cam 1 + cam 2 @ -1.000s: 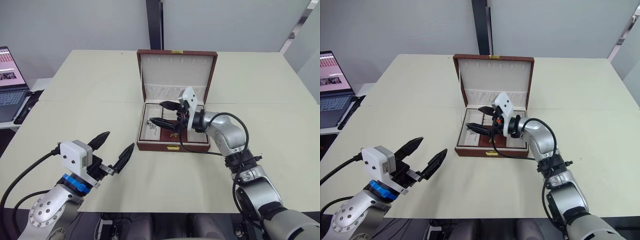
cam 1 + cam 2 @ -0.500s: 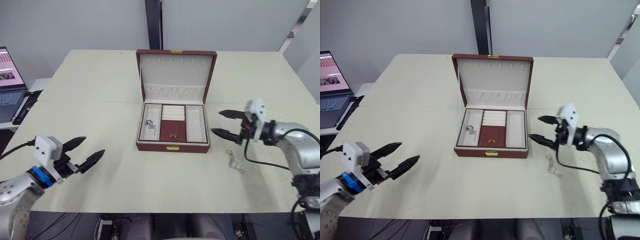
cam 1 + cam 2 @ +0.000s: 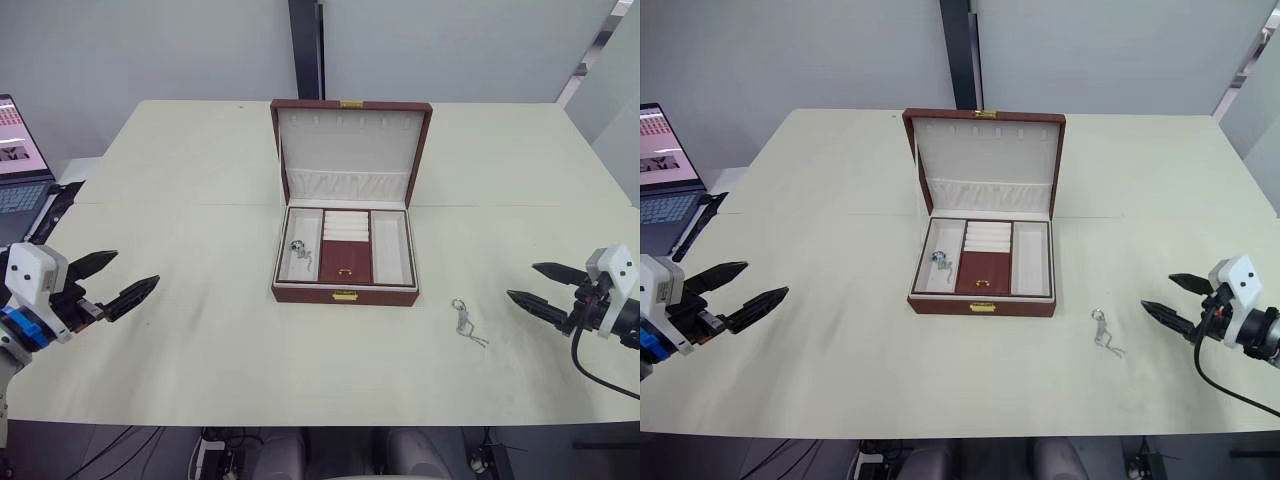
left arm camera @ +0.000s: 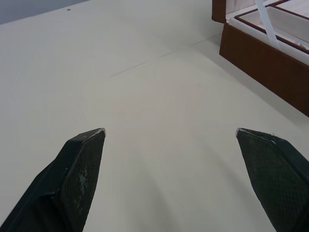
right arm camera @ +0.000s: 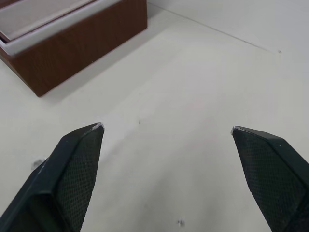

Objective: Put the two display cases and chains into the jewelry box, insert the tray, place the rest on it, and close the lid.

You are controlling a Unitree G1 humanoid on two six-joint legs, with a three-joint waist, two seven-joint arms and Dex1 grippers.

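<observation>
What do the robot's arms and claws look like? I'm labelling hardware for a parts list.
Each claw has two tapered black fingers with a textured, mesh-like face, fixed to a boxy white housing. The left claw has a bright blue ring behind its housing. The right claw has a black cable running back from its wrist.

Dark red wood-grain jewelry box [image 3: 345, 293] at mid-tabletop [image 3: 200, 200], gold clasp facing forward. Lid [image 3: 349, 152] standing open, upright, cream-lined with gathered pocket. Tray [image 3: 346, 246] seated inside: cream compartments, ring rolls, dark red centre flap with gold tab. Silvery chain [image 3: 299, 248] in the tray's left compartment. Another chain [image 3: 465, 322], ring at one end, lying loose on the tabletop right of the box.
</observation>
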